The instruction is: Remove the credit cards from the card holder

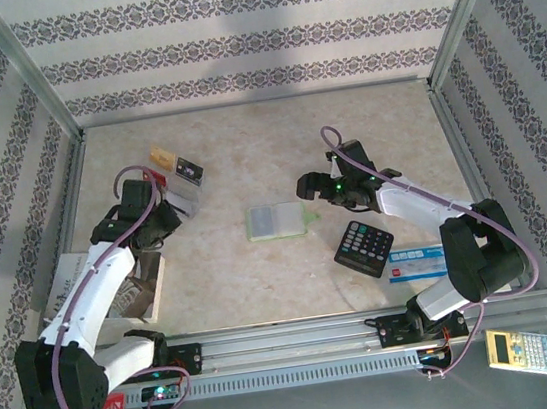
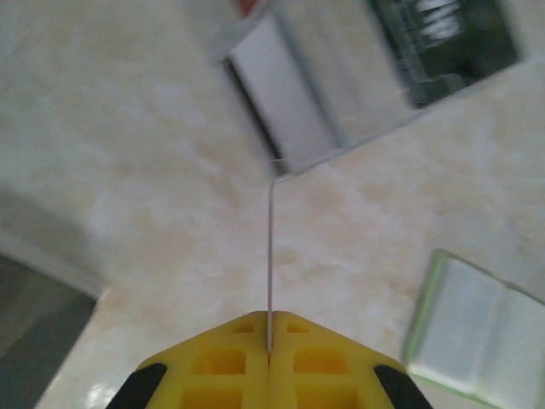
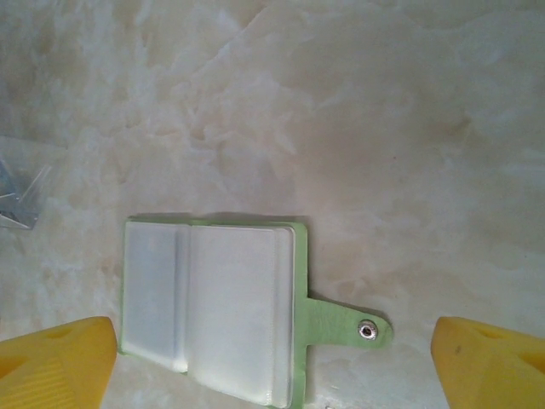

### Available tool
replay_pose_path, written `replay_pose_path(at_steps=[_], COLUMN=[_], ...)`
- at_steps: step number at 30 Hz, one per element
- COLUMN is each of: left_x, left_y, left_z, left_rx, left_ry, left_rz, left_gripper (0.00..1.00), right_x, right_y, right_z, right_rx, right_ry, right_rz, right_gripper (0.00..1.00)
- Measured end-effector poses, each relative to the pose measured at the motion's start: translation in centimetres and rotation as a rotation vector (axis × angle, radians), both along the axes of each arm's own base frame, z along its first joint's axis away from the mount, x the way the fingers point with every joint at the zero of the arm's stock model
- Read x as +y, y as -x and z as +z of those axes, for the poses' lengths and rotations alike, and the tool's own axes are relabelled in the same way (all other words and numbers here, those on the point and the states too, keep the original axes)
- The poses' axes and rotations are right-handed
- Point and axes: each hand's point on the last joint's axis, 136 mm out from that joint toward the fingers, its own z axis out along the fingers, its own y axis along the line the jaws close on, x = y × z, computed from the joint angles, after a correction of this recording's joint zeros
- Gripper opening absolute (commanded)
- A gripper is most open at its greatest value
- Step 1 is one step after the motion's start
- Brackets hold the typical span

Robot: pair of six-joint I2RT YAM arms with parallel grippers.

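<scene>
Watch the card holder [image 1: 274, 222] first. It lies loose and flat on the table, near the black calculator [image 1: 364, 248], on that calculator's left and a little farther from the arm bases. Nothing pins it down, so a pull on any sleeve would likely drag or lift the whole wallet rather than free a card. Your right gripper [image 3: 272, 341] hangs over it with its jaws spread wide and nothing between them. If you close from here, you will clamp only air above the holder. Whether any card is left in the sleeves cannot be told. Your left gripper [image 2: 269, 345] is pinched tight on a thin card [image 2: 270, 256], seen edge-on, its colour unreadable. It is gripped by one margin only, so it could pivot or slip. If you let go of it upright, it could tip onto the tan card [image 1: 161, 157] and black card [image 1: 186, 168], which lie well to the calculator's left and farther back. The holder lies spread open, cream faces up, its long axis running left to right across the table. In the right wrist view the tab juts from its right edge, which I judge to be the calculator's side.
</scene>
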Motion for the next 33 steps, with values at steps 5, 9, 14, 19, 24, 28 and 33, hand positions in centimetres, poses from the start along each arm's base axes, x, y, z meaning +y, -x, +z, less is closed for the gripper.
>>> replay_pose_path(at_steps=[5, 9, 14, 19, 24, 28, 33], left_x=[1.7, 1.9, 1.9, 1.4, 0.9, 0.8, 1.0], left_y=[0.8, 0.6, -0.1, -1.6, -3.1, -4.6, -6.9], left_z=[-1.7, -3.0, -5.3, -6.6, -7.1, -6.9, -5.6], left_rx=[0.059, 0.101, 0.173, 0.193, 0.178, 0.166, 0.119], left_ry=[-0.023, -0.029, -0.027, -0.004, 0.025, 0.030, 0.020], left_rz=[0.081, 0.106, 0.135, 0.152, 0.162, 0.168, 0.189], left_gripper=[0.00, 0.00, 0.00, 0.00, 0.00, 0.00, 0.00], right_x=[0.1, 0.0, -0.2, -0.3, -0.3, -0.3, -0.3], right_y=[0.0, 0.0, 0.2, 0.1, 0.1, 0.1, 0.1], right_z=[0.1, 0.0, -0.2, -0.2, -0.2, -0.2, -0.2], right_rx=[-0.018, -0.026, -0.024, -0.026, -0.026, -0.026, -0.027], right_ry=[0.043, 0.074, 0.101, 0.107, 0.107, 0.106, 0.106], right_rz=[0.008, 0.011, 0.010, 0.005, 0.005, 0.004, 0.004], right_gripper=[0.98, 0.98, 0.98, 0.98, 0.98, 0.98, 0.98])
